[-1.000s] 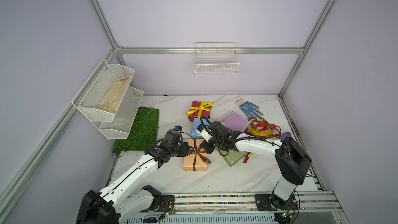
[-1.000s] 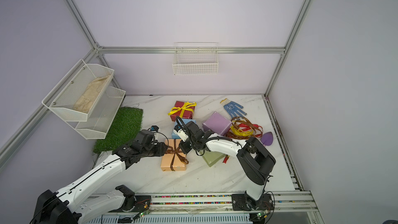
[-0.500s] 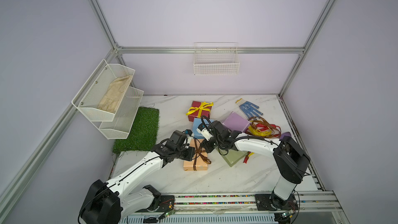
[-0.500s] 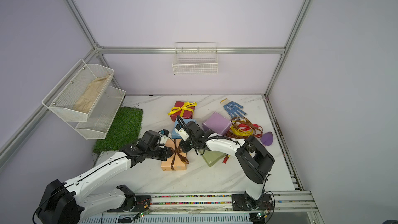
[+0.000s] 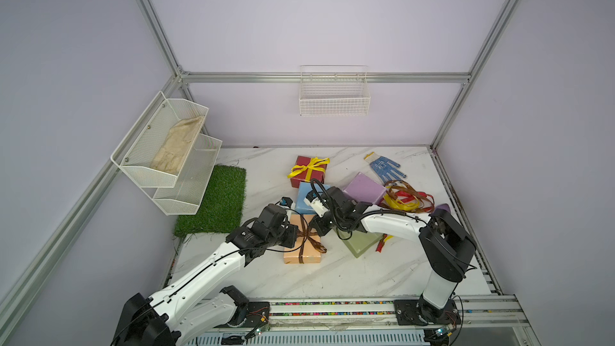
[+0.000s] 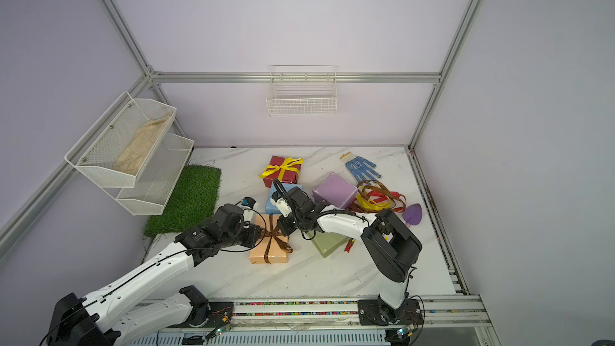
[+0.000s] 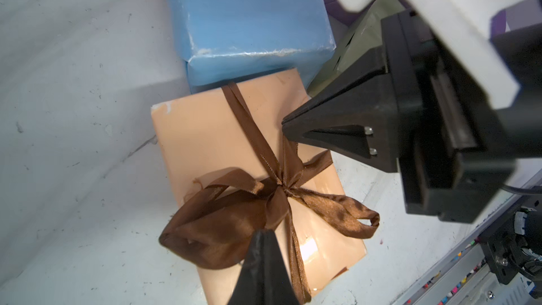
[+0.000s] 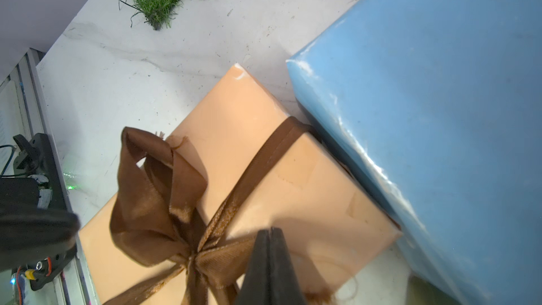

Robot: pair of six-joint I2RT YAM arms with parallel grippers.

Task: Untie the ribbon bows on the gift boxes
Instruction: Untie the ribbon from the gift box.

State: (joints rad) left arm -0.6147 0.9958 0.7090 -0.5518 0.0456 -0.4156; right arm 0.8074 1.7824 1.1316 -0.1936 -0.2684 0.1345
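The peach gift box (image 5: 309,251) lies near the table's front with a brown ribbon bow (image 7: 234,218) tied on top. My right gripper (image 8: 271,230) is shut on one brown tail beside the knot, and that tail runs up to its tip (image 7: 284,123). My left gripper (image 7: 262,233) is shut, its tip against the lower edge of the big loop (image 8: 152,195). No ribbon shows between its fingers. Behind the peach box sit bare light blue (image 5: 304,199), lilac (image 5: 364,189) and olive green (image 5: 361,244) boxes. The dark red box (image 5: 299,179) keeps a tied yellow bow (image 5: 309,165).
Loose yellow, brown and red ribbons (image 5: 406,196) are heaped at the right, near a blue-dotted glove (image 5: 384,166). A grass mat (image 5: 216,201) lies at the left under tiered wire baskets (image 5: 166,148). Another wire basket (image 5: 334,94) hangs on the back wall.
My left gripper has moved right, up to the brown bow, and shut there. The right gripper has stayed shut at the bow's far side.
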